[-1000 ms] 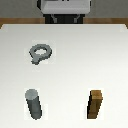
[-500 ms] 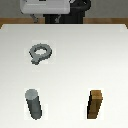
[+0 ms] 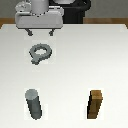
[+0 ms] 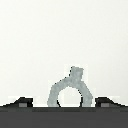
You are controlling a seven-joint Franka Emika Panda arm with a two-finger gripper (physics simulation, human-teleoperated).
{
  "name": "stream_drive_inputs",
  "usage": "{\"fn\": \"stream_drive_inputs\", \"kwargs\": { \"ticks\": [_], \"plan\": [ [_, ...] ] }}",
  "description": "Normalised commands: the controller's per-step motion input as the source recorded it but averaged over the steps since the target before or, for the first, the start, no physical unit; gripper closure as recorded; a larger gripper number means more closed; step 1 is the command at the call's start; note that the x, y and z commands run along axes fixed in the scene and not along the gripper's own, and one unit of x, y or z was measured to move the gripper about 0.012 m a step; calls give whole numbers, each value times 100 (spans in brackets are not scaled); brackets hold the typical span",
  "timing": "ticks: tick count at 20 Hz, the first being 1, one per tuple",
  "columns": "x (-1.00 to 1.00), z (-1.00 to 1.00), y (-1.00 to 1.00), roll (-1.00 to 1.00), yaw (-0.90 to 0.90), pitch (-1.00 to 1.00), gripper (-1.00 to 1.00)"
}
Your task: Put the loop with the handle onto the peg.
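Plain white table [image 3: 100, 55], dark backdrop behind.

Wrist view: the end effector [image 4: 64, 102] hides the loop's [image 4: 69, 90] lower rim.

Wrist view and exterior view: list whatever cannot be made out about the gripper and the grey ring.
- Flat grey metal ring with stubby handle: wrist view, its lower rim is hidden behind the dark gripper body.
- Gripper: exterior view, whether it touches the table is unclear; upper arm cut off by the top edge.
- Upright grey cylindrical peg: outside the wrist view.
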Motion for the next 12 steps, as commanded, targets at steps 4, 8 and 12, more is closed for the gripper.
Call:
{"fn": "stream_drive_inputs", "kwargs": {
  "ticks": [4,8,12],
  "plan": [
    [50,0,-38,0,0,0,-100],
    [25,-25,0,0,0,0,-100],
    [0,-50,0,0,0,0,-100]
  ]
}}
